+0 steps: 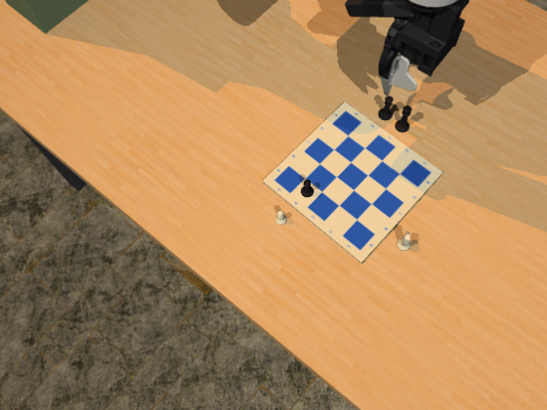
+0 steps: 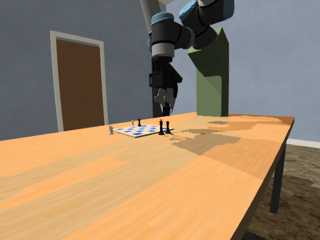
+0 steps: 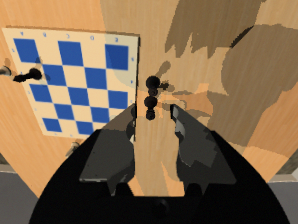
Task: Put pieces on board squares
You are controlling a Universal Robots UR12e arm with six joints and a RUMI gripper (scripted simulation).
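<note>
The black queen (image 1: 386, 113) (image 2: 167, 127) (image 3: 152, 82) and the taller black king (image 1: 402, 125) (image 2: 161, 128) (image 3: 150, 102) stand upright and close together beside the board's E edge. My gripper (image 1: 400, 91) (image 2: 167, 111) (image 3: 153, 105) is partly open and empty, above the table near both. The white pawn (image 1: 280, 219) (image 2: 132, 123) (image 3: 4, 71) stands beside the board's A edge. The white knight (image 1: 404, 243) (image 2: 111, 130) (image 3: 74, 148) stands beside the row 1 edge, partly hidden in the wrist view. The board (image 1: 362, 259) (image 2: 136, 136) (image 3: 137, 50) lies flat; A5, C3, D1 and A1 are empty.
A small black piece (image 1: 307, 189) (image 2: 139, 123) (image 3: 34, 74) stands on A4, close to A5 and the white pawn. The king and queen leave only a narrow gap between them. A green block (image 2: 210, 97) stands at the back of the table.
</note>
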